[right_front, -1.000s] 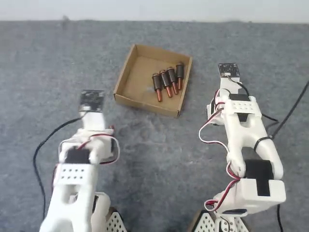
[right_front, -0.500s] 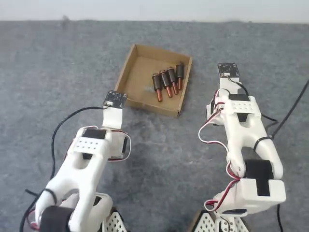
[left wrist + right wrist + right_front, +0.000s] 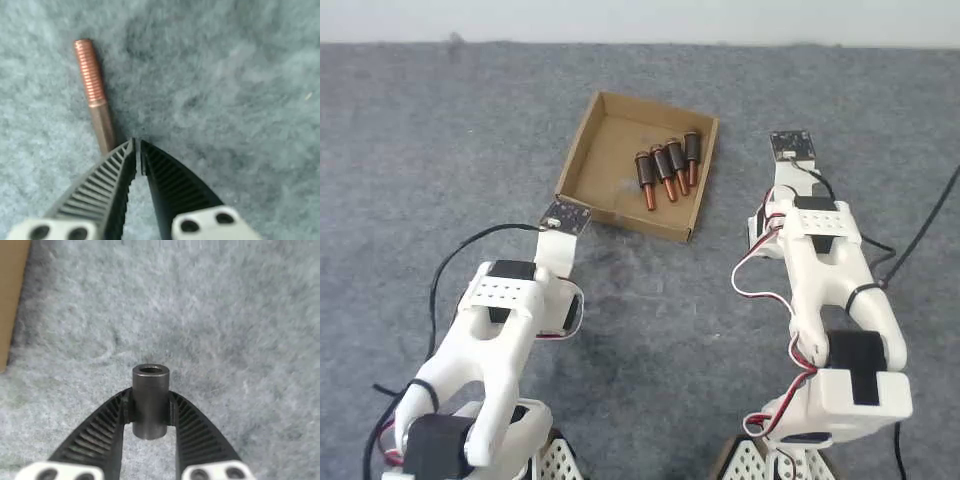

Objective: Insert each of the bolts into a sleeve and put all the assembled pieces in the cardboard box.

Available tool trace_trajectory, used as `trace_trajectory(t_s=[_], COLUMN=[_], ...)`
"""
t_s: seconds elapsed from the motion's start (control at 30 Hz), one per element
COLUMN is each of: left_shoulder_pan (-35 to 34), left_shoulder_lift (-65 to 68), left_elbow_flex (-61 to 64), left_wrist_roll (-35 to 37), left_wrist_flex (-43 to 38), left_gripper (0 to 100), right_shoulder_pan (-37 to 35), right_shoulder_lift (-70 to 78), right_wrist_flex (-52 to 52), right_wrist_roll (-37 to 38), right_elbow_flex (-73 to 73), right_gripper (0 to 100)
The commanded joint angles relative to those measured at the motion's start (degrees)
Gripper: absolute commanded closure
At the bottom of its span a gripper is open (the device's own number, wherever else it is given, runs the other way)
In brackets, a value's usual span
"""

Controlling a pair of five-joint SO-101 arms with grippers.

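Copper bolt (image 3: 95, 95) flat on the grey, felt-covered desk (image 3: 225, 75), threaded end pointing away from the left tool (image 3: 137, 145), plain end hidden behind the tip of one ribbed finger (image 3: 107, 175). Left tool's jaws drawn together to a thin slit, nothing between them, tips low over the desk and just beside the bolt's shank; whether touching it, impossible to tell.

Dark metal sleeve (image 3: 150, 400) clamped between the jaws of the right tool (image 3: 150, 407), gripped around mid-length, open bore facing forward just past the tips, over bare desk.

Cardboard box (image 3: 603, 155) just ahead of the left tool, near wall close to that arm's wrist, and off to the inner side of the right tool, a strip of brown wall well apart from the held sleeve. Inside the box, four assembled pieces (image 3: 668, 170) side by side in the half nearest the right tool, dark sleeves at the far end, copper shanks pointing back toward the arms.
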Motion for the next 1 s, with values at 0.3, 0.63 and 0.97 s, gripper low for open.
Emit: trace_trajectory(t_s=[0.3,0.63,0.97], left_shoulder_pan=[-8.35,-16.53,-19.6], left_shoulder_lift=[0.62,0.62,0.0], left_elbow_flex=[-0.66,-2.77,-7.52], left_wrist_roll=[0.0,0.18,12.31], left_wrist_flex=[-4.92,-9.85,-4.48], left_gripper=[99,99,99], right_shoulder_pan=[0.66,0.57,0.57], right_shoulder_lift=[-3.3,-3.38,-3.38], right_wrist_flex=[-0.75,-0.84,-0.84], right_wrist_roll=[1.14,1.23,1.23], right_elbow_flex=[-0.35,0.18,0.18], right_gripper=[99.2,99.2,99.2])
